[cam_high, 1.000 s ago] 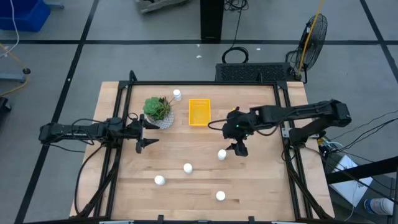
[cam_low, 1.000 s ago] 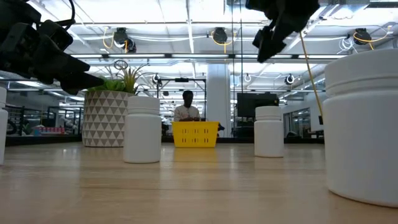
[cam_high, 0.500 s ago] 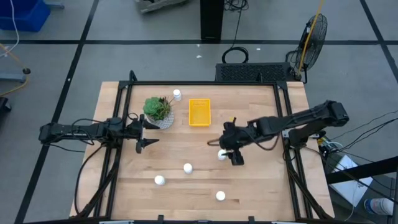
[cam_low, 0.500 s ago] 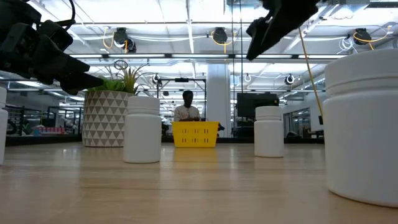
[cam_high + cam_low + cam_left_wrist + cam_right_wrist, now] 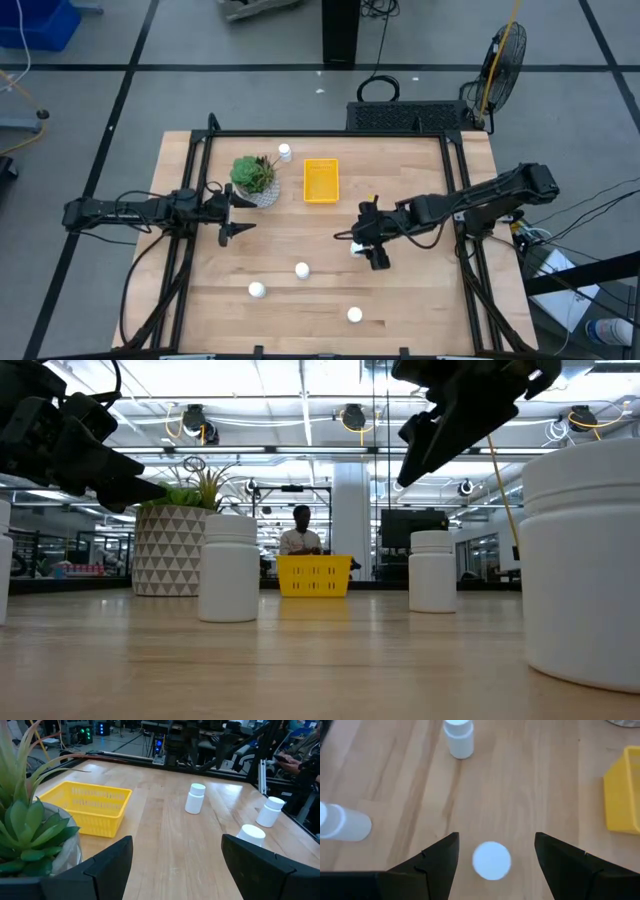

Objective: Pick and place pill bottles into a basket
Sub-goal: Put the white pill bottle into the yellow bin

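Five white pill bottles stand upright on the wooden table: one [image 5: 285,152] behind the plant, three [image 5: 302,269] [image 5: 257,290] [image 5: 354,315] toward the near edge, and one [image 5: 354,249] at centre right. The yellow basket [image 5: 321,181] sits at the far centre. My right gripper [image 5: 364,250] is open, pointing down above the centre-right bottle; its cap [image 5: 491,860] shows between the fingers [image 5: 440,862]. In the low view the gripper [image 5: 418,445] hangs clear above that bottle [image 5: 432,570]. My left gripper [image 5: 244,213] is open and empty beside the plant.
A green succulent in a patterned whitish pot [image 5: 254,177] stands left of the basket, next to my left gripper. Black frame rails [image 5: 460,190] run along the table's sides. A person [image 5: 302,532] sits in the room beyond the table.
My right gripper has moved toward the table's left and near edges, ending over the centre-right bottle, and has come a little lower. The bottles and basket have not moved.
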Robot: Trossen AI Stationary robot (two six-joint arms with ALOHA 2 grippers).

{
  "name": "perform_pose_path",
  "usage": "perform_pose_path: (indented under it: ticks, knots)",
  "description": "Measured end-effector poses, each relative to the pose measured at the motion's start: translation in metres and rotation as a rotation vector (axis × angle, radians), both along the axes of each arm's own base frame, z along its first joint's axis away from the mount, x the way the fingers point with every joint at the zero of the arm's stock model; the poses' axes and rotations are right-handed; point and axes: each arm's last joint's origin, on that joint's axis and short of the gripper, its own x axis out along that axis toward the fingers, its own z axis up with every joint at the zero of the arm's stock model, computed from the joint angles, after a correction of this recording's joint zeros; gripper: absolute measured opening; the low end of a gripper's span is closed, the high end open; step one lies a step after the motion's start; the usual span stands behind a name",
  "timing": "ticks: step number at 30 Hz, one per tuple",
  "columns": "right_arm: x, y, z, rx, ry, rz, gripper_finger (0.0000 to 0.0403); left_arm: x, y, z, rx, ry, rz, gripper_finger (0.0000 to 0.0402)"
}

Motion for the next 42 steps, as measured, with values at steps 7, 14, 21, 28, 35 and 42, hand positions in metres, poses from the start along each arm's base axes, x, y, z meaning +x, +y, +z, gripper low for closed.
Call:
perform_pose_path:
  ticks: [7,14,21,28,35,42]
  knots:
    - [-0.003,-0.002,-0.015,0.002,-0.010,-0.007,0.0251,0.000,0.000,0.000,0.000,0.000,0.000,0.0310]
    - [-0.007,-0.003,-0.032,0.028,-0.022,-0.004,0.0251,0.000,0.000,0.000,0.000,0.001,-0.001,0.0310]
    - [-0.011,-0.003,-0.043,0.045,-0.038,-0.015,0.0251,0.000,0.000,0.000,-0.001,0.001,0.000,0.0310]
    - [-0.014,-0.004,-0.051,0.055,-0.030,-0.032,0.0251,0.000,0.000,0.000,-0.001,0.001,0.000,0.0310]
    - [-0.014,-0.006,-0.058,0.057,-0.046,-0.040,0.0251,0.000,0.000,0.000,-0.002,0.001,0.000,0.0310]
    - [-0.008,-0.005,-0.073,0.051,-0.012,-0.039,0.0251,0.000,0.000,0.000,-0.002,0.002,-0.001,0.0310]
